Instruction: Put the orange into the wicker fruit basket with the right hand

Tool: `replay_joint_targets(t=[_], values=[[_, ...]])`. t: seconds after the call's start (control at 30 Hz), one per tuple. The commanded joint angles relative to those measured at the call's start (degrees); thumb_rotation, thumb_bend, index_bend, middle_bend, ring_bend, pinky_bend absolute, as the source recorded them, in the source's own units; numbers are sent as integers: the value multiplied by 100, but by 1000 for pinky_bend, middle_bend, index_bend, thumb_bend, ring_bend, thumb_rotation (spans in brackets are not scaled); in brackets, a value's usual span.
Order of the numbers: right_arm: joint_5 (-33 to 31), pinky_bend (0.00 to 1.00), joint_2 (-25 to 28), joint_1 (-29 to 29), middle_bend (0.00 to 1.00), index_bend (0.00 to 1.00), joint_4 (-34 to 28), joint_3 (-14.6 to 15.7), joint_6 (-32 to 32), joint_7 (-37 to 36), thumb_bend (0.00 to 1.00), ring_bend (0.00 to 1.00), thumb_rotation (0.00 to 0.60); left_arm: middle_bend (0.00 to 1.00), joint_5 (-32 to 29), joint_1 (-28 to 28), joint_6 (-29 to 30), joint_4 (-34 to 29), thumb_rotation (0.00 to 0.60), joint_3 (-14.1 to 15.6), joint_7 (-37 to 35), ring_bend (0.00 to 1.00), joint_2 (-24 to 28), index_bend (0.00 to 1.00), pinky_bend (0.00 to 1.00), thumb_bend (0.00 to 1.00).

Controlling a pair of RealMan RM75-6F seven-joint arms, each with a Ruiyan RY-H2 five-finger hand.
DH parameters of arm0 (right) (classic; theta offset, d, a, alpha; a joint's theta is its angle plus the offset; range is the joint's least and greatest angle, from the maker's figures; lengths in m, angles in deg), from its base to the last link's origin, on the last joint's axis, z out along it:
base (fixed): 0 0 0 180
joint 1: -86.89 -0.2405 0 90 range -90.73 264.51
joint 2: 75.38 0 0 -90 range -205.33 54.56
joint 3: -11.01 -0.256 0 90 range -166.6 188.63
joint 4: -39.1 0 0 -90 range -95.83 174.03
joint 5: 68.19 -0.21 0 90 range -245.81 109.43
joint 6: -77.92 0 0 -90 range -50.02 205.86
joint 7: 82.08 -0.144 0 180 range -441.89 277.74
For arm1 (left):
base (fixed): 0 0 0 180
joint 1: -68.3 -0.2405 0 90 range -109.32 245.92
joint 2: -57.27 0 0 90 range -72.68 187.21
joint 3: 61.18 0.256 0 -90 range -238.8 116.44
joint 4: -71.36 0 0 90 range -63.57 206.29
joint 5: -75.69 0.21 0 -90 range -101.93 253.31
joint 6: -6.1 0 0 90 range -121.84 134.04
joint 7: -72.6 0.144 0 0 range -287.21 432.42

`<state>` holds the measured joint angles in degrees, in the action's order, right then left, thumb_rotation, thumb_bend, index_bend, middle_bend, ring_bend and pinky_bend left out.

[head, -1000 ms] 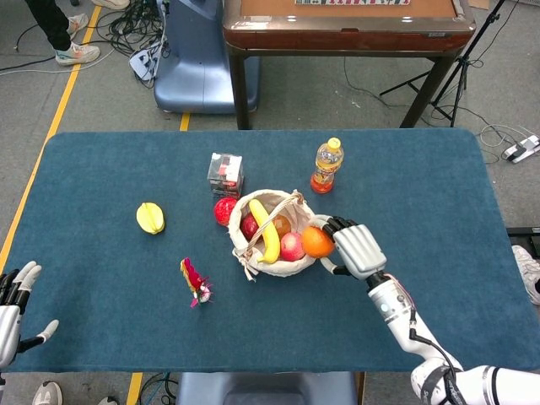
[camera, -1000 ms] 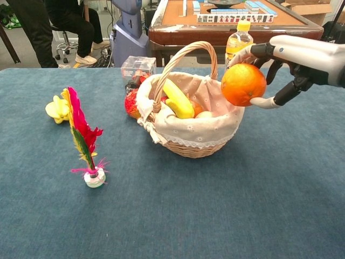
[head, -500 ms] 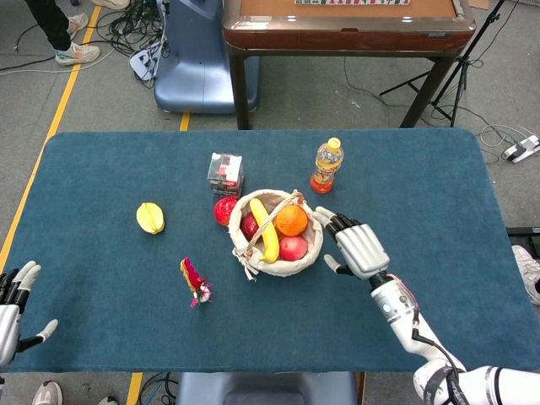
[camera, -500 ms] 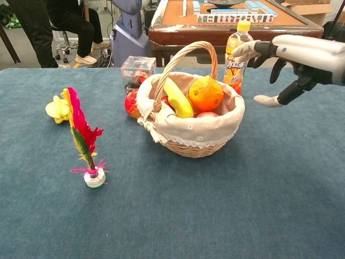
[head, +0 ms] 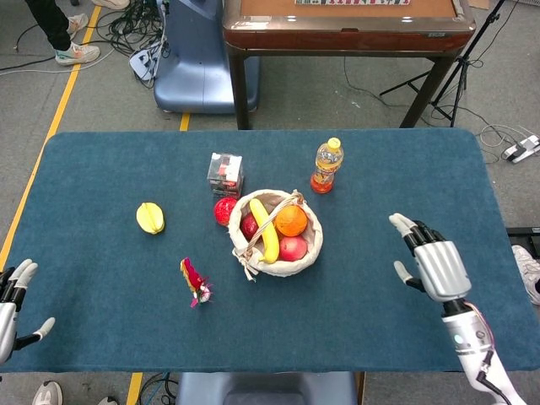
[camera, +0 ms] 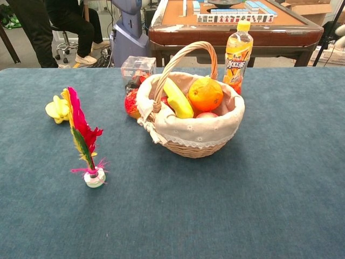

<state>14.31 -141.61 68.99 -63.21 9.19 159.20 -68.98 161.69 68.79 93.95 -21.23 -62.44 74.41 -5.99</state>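
The orange [head: 291,220] [camera: 205,94] lies inside the wicker fruit basket [head: 307,255] [camera: 197,135], beside a banana [head: 264,232] [camera: 177,99] and red fruit. My right hand [head: 433,263] hovers over the table well to the right of the basket, fingers spread and holding nothing; the chest view does not show it. My left hand [head: 12,299] hangs at the table's front left corner, fingers apart and empty.
An orange drink bottle [head: 326,165] [camera: 237,53] stands behind the basket. A clear box [head: 225,173] and a red fruit [head: 224,210] sit at its back left. A yellow starfruit [head: 150,218] and a feathered shuttlecock [head: 195,281] [camera: 83,139] lie further left.
My right hand let go of the orange, which dropped into the basket. The hand then drew back to the right, away from the basket and out of the chest view.
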Motion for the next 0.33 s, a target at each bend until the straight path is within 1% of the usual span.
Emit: replay_joint_targets(t=[0.03, 0.17, 0.33], values=[[228, 374, 212, 354, 177, 113, 145, 243, 298, -221, 341, 159, 600, 0, 3, 14, -11, -2, 600, -3, 24, 0, -17, 25, 0, 219], [291, 374, 308, 637, 180, 113, 311, 341, 516, -554, 341, 160, 600, 0, -9, 30, -23, -16, 600, -17, 46, 0, -34, 25, 0, 219], [337, 374, 312, 947, 184, 113, 512, 379, 791, -800, 341, 160, 600, 0, -6, 52, -49, -29, 600, -17, 73, 0, -40, 25, 0, 219]])
